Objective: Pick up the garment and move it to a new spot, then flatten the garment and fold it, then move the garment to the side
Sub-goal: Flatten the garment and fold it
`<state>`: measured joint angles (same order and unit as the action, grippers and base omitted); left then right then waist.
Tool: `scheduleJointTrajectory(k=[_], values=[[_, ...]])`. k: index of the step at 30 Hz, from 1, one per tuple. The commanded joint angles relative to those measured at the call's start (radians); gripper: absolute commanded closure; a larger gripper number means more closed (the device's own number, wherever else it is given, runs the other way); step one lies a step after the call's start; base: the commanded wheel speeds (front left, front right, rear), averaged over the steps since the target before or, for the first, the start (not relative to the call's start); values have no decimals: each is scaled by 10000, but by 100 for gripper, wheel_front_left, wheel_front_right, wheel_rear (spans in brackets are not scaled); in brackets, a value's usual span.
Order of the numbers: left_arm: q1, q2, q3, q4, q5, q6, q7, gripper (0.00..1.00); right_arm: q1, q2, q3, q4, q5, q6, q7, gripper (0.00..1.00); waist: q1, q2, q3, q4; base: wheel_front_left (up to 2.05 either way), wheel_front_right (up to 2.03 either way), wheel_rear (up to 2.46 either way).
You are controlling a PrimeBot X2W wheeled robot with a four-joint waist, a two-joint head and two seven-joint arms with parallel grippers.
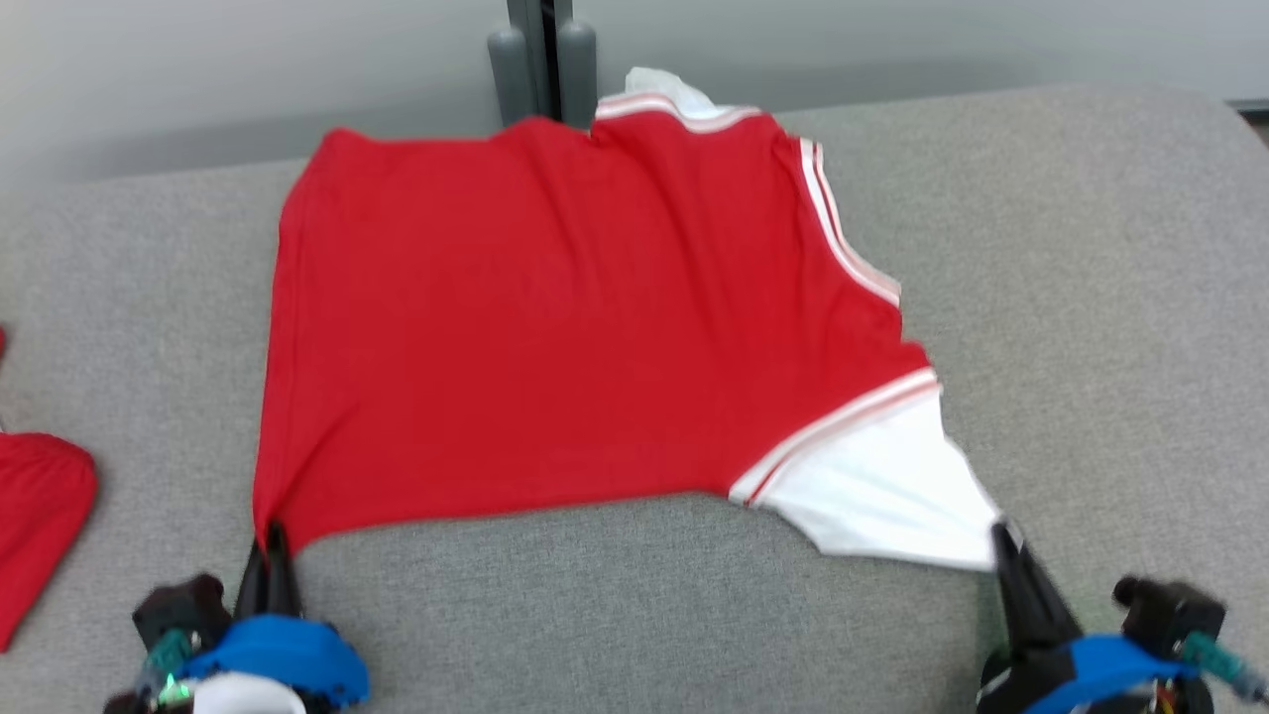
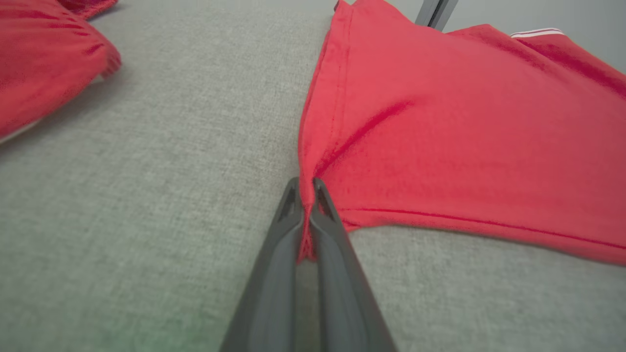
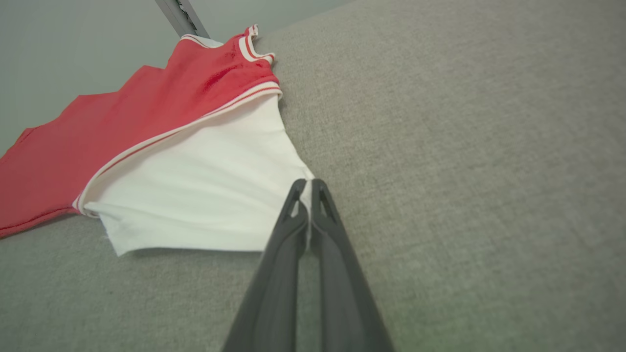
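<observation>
The garment [image 1: 575,327] is a red shirt with white sleeves and red-white striped trim, spread over the grey cushion. My left gripper [image 1: 270,540] is shut on its near left red corner, with cloth pinched between the fingers in the left wrist view [image 2: 306,188]. My right gripper [image 1: 1003,535] is shut on the tip of the white sleeve [image 1: 882,496] at the near right. The right wrist view shows that pinch [image 3: 306,188], and the garment [image 3: 146,132] stretches away to the upper left there. The red body [image 2: 464,137] lies taut and mostly flat.
The grey fabric surface [image 1: 1091,297] runs wide on the right and along the near edge. Another red cloth [image 1: 35,506] lies at the far left, also visible as a red cloth [image 2: 44,54] in the left wrist view. A grey post [image 1: 541,59] stands behind the garment against the wall.
</observation>
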<state>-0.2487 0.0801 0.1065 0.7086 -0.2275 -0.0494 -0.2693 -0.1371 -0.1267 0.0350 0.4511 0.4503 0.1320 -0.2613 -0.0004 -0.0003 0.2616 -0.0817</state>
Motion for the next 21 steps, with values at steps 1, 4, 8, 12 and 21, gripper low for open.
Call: scheduleJointTrajectory(k=[1,4,8,12,21], values=[[844,-66,171,268,-81,92,92,100,445,-126,161,182,43,-24,-50,100,4,3,-392,-158,0,0,0],[1506,-130,411,240,-133,47,99,100,1091,-227,424,460,112,-24,-50,100,4,3,-953,-141,0,0,0],[2431,-205,615,76,-171,13,98,100,1940,-362,463,634,250,-24,-52,100,4,3,-1681,-123,0,0,0],[3258,-239,663,-184,-63,-19,87,100,2632,-589,397,474,429,-25,-52,100,4,3,-2196,-117,0,0,0],[3062,-254,-186,-1831,-52,-89,39,100,2226,-694,88,-938,669,-24,-53,100,4,3,-2219,44,0,0,0]])
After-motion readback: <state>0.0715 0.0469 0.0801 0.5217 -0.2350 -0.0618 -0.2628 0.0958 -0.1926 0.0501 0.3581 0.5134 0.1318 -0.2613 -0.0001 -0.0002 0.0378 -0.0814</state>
